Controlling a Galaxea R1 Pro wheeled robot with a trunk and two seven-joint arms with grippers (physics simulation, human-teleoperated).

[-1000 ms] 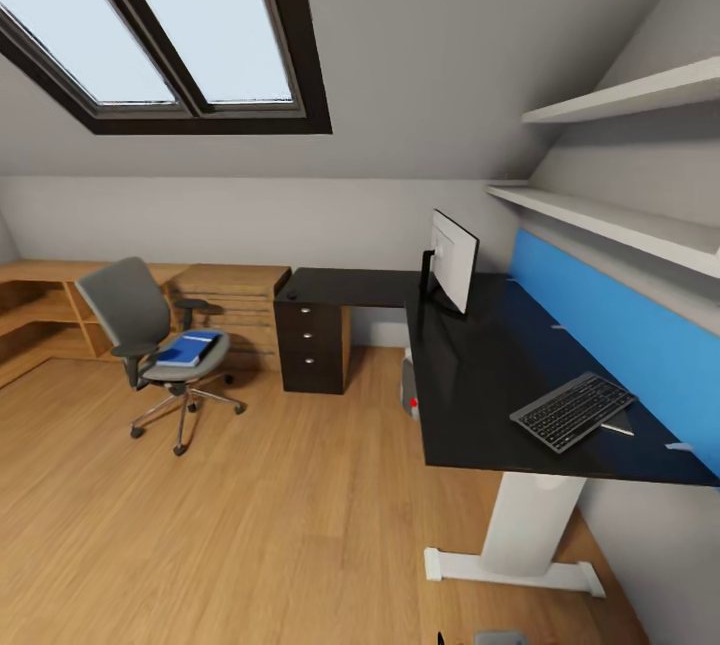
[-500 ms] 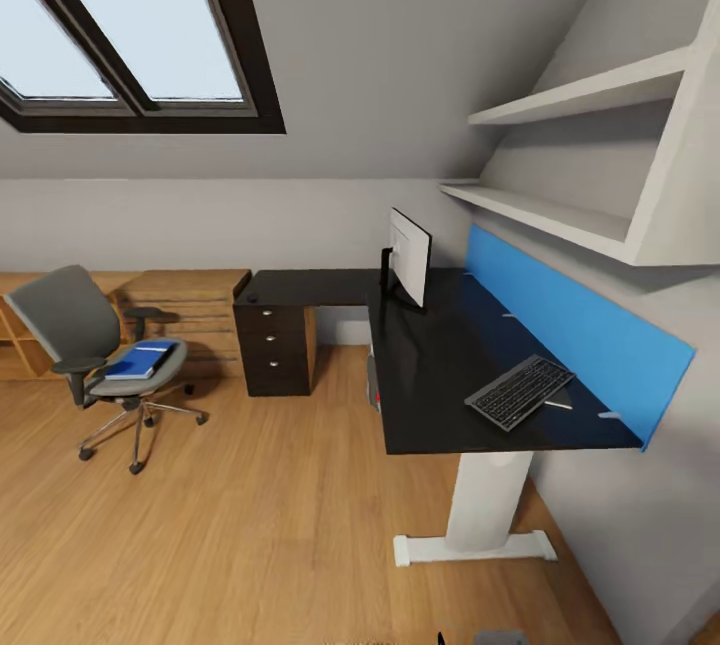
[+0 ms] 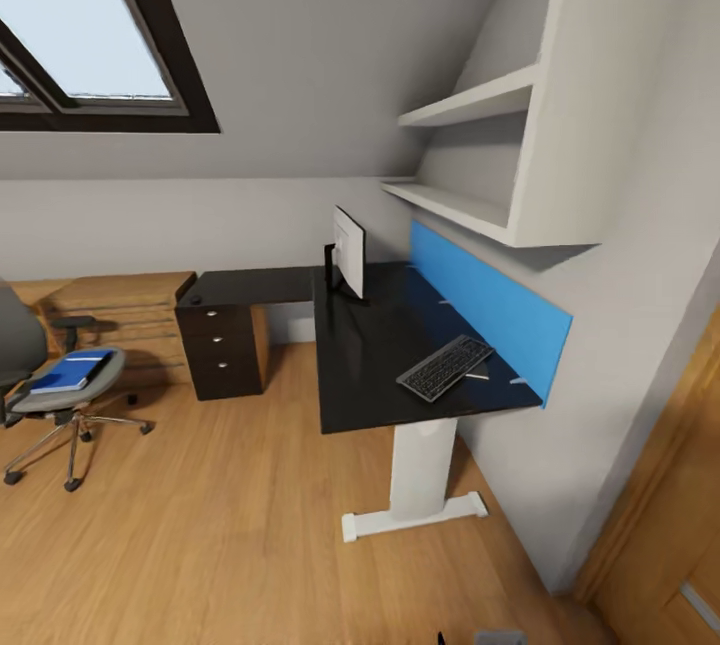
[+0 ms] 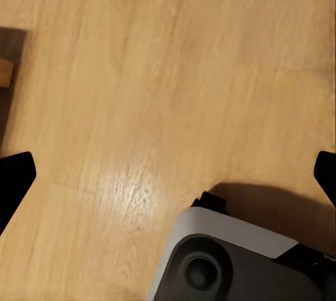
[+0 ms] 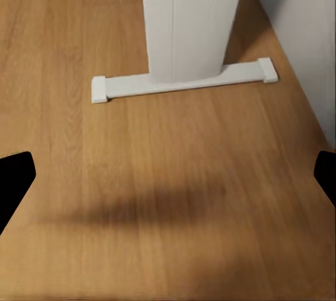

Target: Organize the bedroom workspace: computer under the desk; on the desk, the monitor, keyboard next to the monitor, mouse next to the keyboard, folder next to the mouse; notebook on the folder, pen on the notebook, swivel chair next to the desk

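The left end effector (image 4: pixel 168 175) is open, with its two black fingertips (image 4: pixel 14 178) far apart at the sides of the left wrist view. It holds nothing. Below it is the wood floor (image 4: pixel 161 70) and a grey part of the robot's base (image 4: pixel 217 259).

The right end effector (image 5: pixel 168 175) is open too, and it holds nothing. Its black fingertips (image 5: pixel 15 175) are wide apart over the wood floor. Ahead of it stands the white leg (image 5: pixel 189 21) of the desk on its flat white foot (image 5: pixel 182 82).

In the head view, the desk (image 3: pixel 370 365) has a shiny black surface and a blue back panel (image 3: pixel 485 310). The monitor (image 3: pixel 349 252) stands on the surface near the corner. The keyboard (image 3: pixel 446 366) lies on the surface well apart from the monitor, near the blue panel. A thin pale stick, maybe the pen (image 3: pixel 476 376), lies just beside the keyboard. A black drawer unit (image 3: pixel 222 350) sits under the far end of the desk.

The swivel chair (image 3: pixel 50 405) is well apart from the desk, at the left edge of the view. The blue folder (image 3: pixel 72 370) lies on its seat. White shelves (image 3: pixel 470 155) hang on the wall above the desk.
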